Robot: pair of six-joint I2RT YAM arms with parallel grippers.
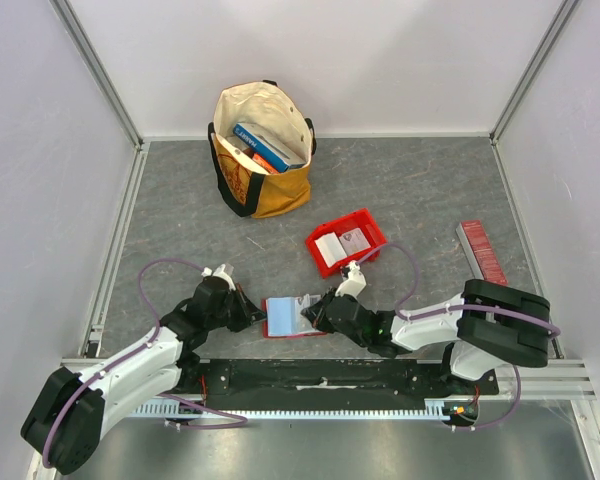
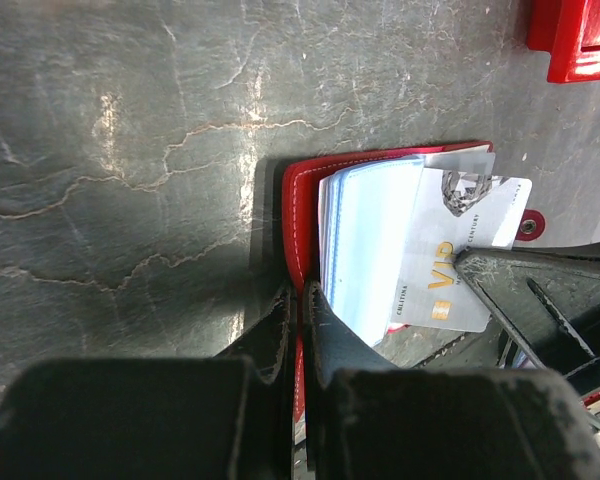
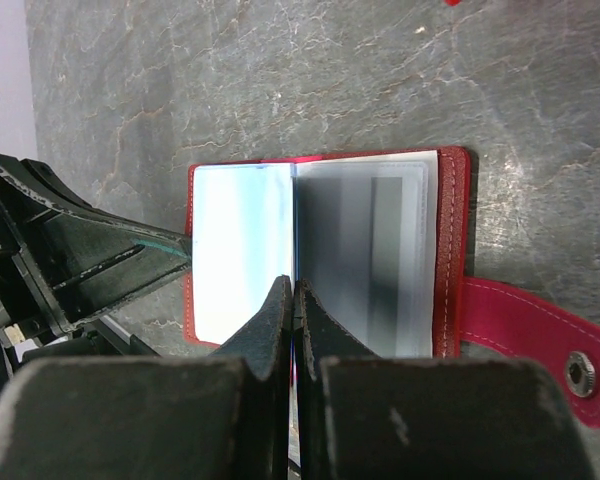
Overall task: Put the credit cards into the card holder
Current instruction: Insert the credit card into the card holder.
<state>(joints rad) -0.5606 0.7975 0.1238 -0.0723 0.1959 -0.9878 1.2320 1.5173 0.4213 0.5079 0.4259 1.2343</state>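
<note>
1. Grippers, two: the left gripper (image 1: 252,313) and the right gripper (image 1: 318,312) meet low in the centre of the top view, one on each side of the wallet.
2. Card holder, one: a dark red leather-like bifold wallet (image 1: 288,318) lies open on the grey stone-patterned table (image 1: 420,190) with its pale blue slots facing up.
3. The left gripper's fingers are clenched on the wallet's red rim.
4. The right gripper's fingers are pressed almost together on a thin edge above the wallet's fold. In the left wrist view, a silver VIP-printed credit card (image 2: 450,260) lies partly across the slots and meets this gripper's tip.
5. Credit cards, three counted: the VIP-printed one at the wallet and two in the bin.
6. Bin, one: a bright red plastic bin (image 1: 376,228), just right of centre, holds a white card (image 1: 330,247) and a patterned card (image 1: 356,240) side by side.
7. Bag, one: a cream-and-mustard canvas tote bag (image 1: 275,195), upper centre, stands open and holds blue books (image 1: 260,140).
8. Strip, one: a long ridged red strip (image 1: 482,252) lies at the right edge, apart from the bin.
</note>
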